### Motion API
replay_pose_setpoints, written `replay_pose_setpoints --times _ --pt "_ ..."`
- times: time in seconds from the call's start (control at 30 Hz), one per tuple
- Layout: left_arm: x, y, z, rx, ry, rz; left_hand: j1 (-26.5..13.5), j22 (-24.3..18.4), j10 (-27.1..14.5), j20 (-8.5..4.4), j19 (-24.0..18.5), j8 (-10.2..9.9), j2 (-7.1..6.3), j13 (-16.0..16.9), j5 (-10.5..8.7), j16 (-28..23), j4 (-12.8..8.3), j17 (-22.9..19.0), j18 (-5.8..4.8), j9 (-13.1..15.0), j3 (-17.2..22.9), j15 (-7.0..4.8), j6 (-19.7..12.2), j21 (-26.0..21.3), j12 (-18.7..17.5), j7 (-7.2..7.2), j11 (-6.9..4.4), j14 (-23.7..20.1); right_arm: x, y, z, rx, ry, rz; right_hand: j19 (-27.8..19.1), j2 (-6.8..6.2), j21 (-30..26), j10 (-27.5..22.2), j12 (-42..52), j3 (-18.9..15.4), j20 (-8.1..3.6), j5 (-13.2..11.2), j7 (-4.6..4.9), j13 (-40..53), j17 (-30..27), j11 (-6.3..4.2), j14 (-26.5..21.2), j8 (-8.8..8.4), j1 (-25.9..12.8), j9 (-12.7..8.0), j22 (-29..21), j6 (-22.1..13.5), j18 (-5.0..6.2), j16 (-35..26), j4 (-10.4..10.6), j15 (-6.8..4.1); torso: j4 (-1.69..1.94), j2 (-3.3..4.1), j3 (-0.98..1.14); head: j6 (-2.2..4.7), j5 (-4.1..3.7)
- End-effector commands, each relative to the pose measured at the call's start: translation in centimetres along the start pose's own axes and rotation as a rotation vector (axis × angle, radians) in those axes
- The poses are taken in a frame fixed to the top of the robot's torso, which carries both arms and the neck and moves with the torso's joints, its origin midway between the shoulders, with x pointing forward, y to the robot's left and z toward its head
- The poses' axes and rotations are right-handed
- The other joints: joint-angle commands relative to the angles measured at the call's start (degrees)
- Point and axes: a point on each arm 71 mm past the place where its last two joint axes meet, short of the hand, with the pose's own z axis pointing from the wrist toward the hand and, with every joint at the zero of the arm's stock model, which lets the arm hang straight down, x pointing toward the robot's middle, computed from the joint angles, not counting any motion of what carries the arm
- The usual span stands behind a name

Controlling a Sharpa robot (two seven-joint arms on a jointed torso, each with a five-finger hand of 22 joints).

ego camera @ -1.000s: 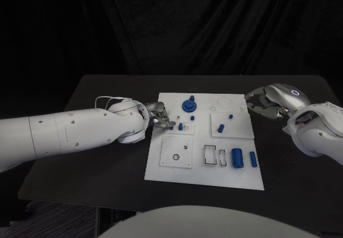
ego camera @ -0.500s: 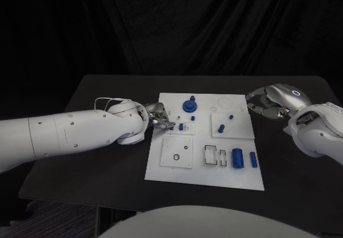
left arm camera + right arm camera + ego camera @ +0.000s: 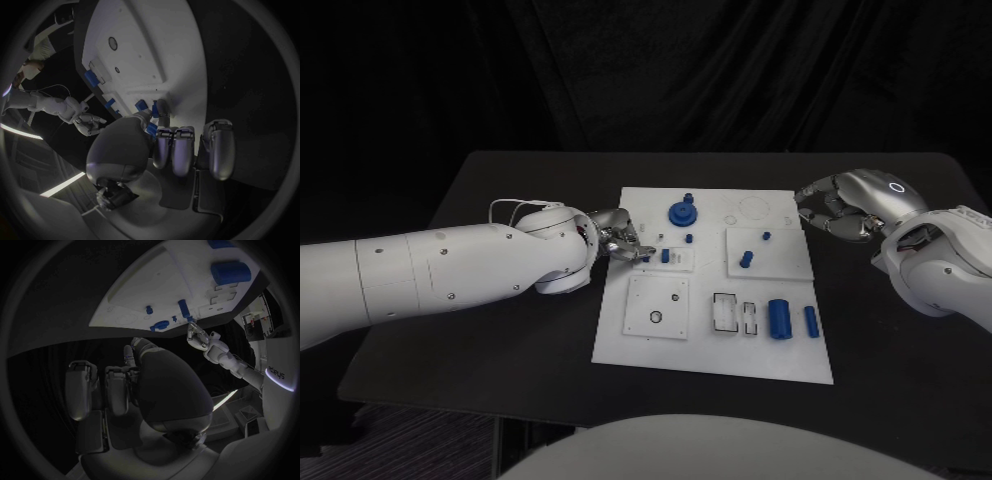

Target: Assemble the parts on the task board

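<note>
Task board (image 3: 711,345), a white rectangular plate, lay in the middle of the black bench (image 3: 488,330). It carried raised white square plates and small blue parts. A blue round knob-like part (image 3: 682,211) stood at the far middle. Small blue pegs (image 3: 764,237) and a short blue cylinder (image 3: 746,259) sat on the right-hand square plate. Two larger blue cylinders (image 3: 792,320) lay side by side at the near right, beside rectangular slots (image 3: 727,311). The near-left square plate (image 3: 656,306) showed a dark ring hole.

Left hand (image 3: 625,238) was at the board's left edge, fingertips on a small blue part (image 3: 665,256); wrist view showed thumb and a finger meeting at blue pieces (image 3: 150,107), apparently pinching one.

Right hand (image 3: 837,210) was at the board's far right corner, fingers curled in, holding nothing visible.
</note>
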Motion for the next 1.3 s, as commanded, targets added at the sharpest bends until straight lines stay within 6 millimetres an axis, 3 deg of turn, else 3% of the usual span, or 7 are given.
replay_pose_setpoints --times 0.03,0.3,0.43,0.63,0.8,1.07,1.3 --pt "1.11 0.34 0.12 -0.018 0.044 0.007 -2.13 12.21 6.05 0.28 1.74 -0.69 0.29 15.07 -1.49 0.15 0.0 15.09 0.46 -0.24 -1.62 0.23 -0.25 -0.27 -0.03 0.69 0.32 5.95 0.12 -0.1 -0.05 0.012 0.007 -0.003 2.79 -0.1 -0.35 2.79 -0.3 0.26 -0.39 0.34 0.19 11.6 14.37 -0.19 5.82 -0.31 -0.29 -0.05 12.8 0.4 0.38 -0.35 0.03 -0.53 -0.09 0.0 -0.04 -0.01 0.05" --pt "1.3 0.4 0.33 -0.023 0.048 0.008 -9.39 12.07 6.05 0.63 1.5 -1.91 2.27 15.07 -7.14 0.15 0.1 15.09 0.58 -1.26 -7.76 0.6 -0.77 -0.77 -0.03 1.12 0.73 5.95 0.15 -0.13 -0.03 0.014 0.009 -0.004 2.79 -0.1 -0.35 2.79 -0.3 0.26 -0.39 0.34 0.19 11.6 14.37 -0.19 5.82 -0.31 -0.29 -0.05 12.8 0.4 0.38 -0.35 0.03 -0.53 -0.12 -0.02 0.0 -0.01 0.11" --pt "1.35 0.5 0.38 -0.026 0.05 0.008 -11.84 12.04 6.05 0.74 1.45 -2.15 3.67 15.07 -8.01 0.15 0.16 15.09 0.6 -1.57 -9.9 0.68 -0.66 -0.9 -0.03 1.21 0.81 5.95 0.15 -0.16 -0.03 0.015 0.01 -0.004 2.79 -0.1 -0.35 2.79 -0.3 0.26 -0.39 0.34 0.19 11.6 14.37 -0.19 5.82 -0.31 -0.29 -0.05 12.8 0.4 0.38 -0.35 0.03 -0.53 -0.1 -0.01 0.02 -0.01 0.08" --pt "1.35 0.75 0.41 -0.035 0.048 0.007 -14.38 12.1 6.05 0.8 1.54 -2.01 6.06 15.07 -4.82 0.15 0.14 15.09 0.56 -1.49 -12.8 0.72 -0.23 -0.74 -0.03 1.14 0.82 5.95 0.16 -0.17 -0.03 0.016 0.011 -0.004 2.79 -0.1 -0.35 2.79 -0.3 0.26 -0.39 0.34 0.19 11.6 14.37 -0.19 5.82 -0.31 -0.29 -0.05 12.8 0.4 0.38 -0.35 0.03 -0.53 -0.07 0.01 0.02 -0.01 0.11" --pt "1.37 0.89 0.39 -0.042 0.048 0.007 -14.59 12.18 6.05 0.55 1.68 -0.17 7.03 15.07 -4.28 0.15 0.15 15.09 0.52 0.22 -14.86 0.38 1.27 -0.5 -0.03 0.57 0.37 5.95 0.16 -0.14 -0.03 0.015 0.011 -0.004 2.77 -0.11 -0.4 2.81 -0.28 0.28 -0.39 0.33 0.18 11.62 14.34 -0.19 5.81 -0.32 -0.33 -0.06 12.79 0.42 0.39 -0.39 0.04 -0.53 -0.09 0.03 0.0 -0.01 0.14" --pt "1.2 0.75 0.41 -0.024 0.022 -0.007 -14.24 12.19 6.05 -0.04 1.74 4.92 10.88 15.07 -4.06 0.15 0.18 15.09 0.5 9.04 -20.42 -0.16 -0.22 -0.44 -0.03 -0.11 -0.23 5.95 0.16 -0.13 -0.04 0.015 0.011 -0.004 2.77 -0.11 -0.4 2.81 -0.28 0.28 -0.39 0.33 0.18 11.62 14.34 -0.19 5.81 -0.32 -0.33 -0.06 12.79 0.42 0.39 -0.39 0.04 -0.53 -0.03 0.09 0.01 -0.01 0.27" --pt "1.01 0.6 0.42 0.007 -0.003 -0.018 -12.92 12.23 6.05 -0.12 1.77 7.07 13.1 15.07 -2.83 0.15 0.09 15.09 0.48 12.21 -22.01 -0.29 -0.46 -0.34 -0.03 -0.38 -0.43 5.95 0.16 -0.11 -0.05 0.015 0.012 -0.003 2.78 -0.08 -0.38 2.8 -0.29 0.32 -0.39 0.34 0.17 11.61 14.36 -0.2 5.82 -0.31 -0.33 -0.07 12.79 0.44 0.38 -0.37 0.04 -0.53 -0.02 0.14 -0.02 -0.01 0.25"
